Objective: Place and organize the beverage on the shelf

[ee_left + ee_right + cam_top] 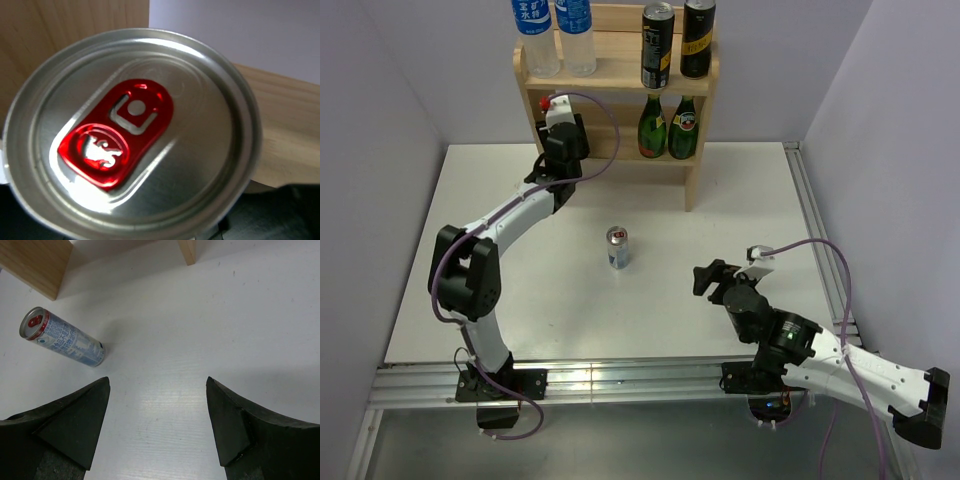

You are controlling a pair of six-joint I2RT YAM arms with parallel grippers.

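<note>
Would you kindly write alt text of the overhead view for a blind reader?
The left arm holds a silver can at the shelf's lower tier, left of two green bottles. Two water bottles and two black cans fill the top tier; a second can stands mid-table, near the right arm's open fingers.

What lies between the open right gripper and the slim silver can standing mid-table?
Nothing: only bare white tabletop separates the right gripper from the slim silver can, clearest in the right wrist view.
</note>
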